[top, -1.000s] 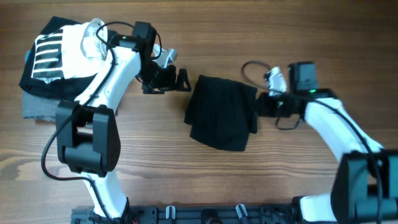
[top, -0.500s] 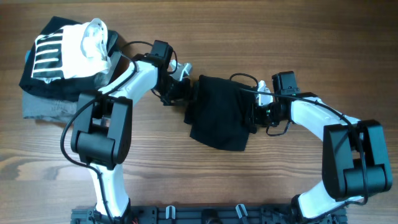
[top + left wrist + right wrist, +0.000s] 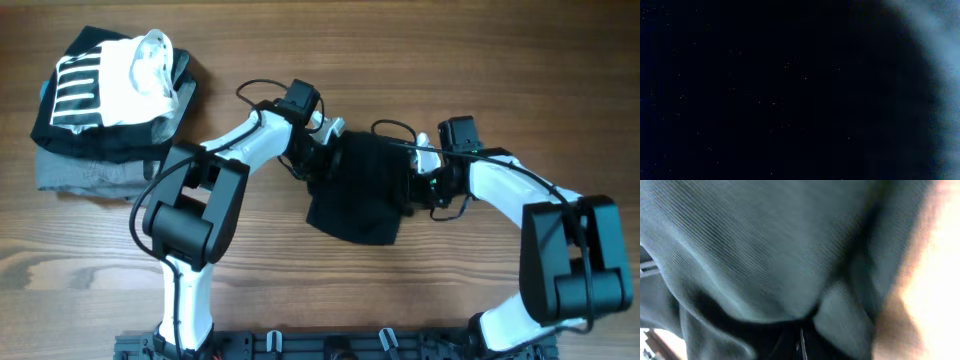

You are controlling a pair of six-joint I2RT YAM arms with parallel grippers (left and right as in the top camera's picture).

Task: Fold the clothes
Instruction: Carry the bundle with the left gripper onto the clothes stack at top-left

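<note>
Moved: In a second, the left gripper (image 3: 322, 160) has swept right, away from the garment pile, to the far-left edge of the black T-shirt (image 3: 362, 195). The right gripper (image 3: 412, 187) has pressed in on the shirt's right edge.
Fingers: The left pair cannot be seen. The left wrist view is all darkness, so I cannot tell how far it is open or whether it grips cloth. The right wrist view is filled with fabric, but the right pair is shut, perhaps on a thin layer.
Shirt: It lies bunched and roughly squared at the centre of the table (image 3: 300, 290), between the two grippers and touching both.
Why there: One gripper on each side suggests they are after opposite edges, to lift or draw the cloth over for a fold.
Arms: Both reach inward from the near edge, their cables looping above the shirt.
Bystanders: The black striped garment (image 3: 80, 90) sits on the grey folded garment (image 3: 70, 175) at far left, well apart.
</note>
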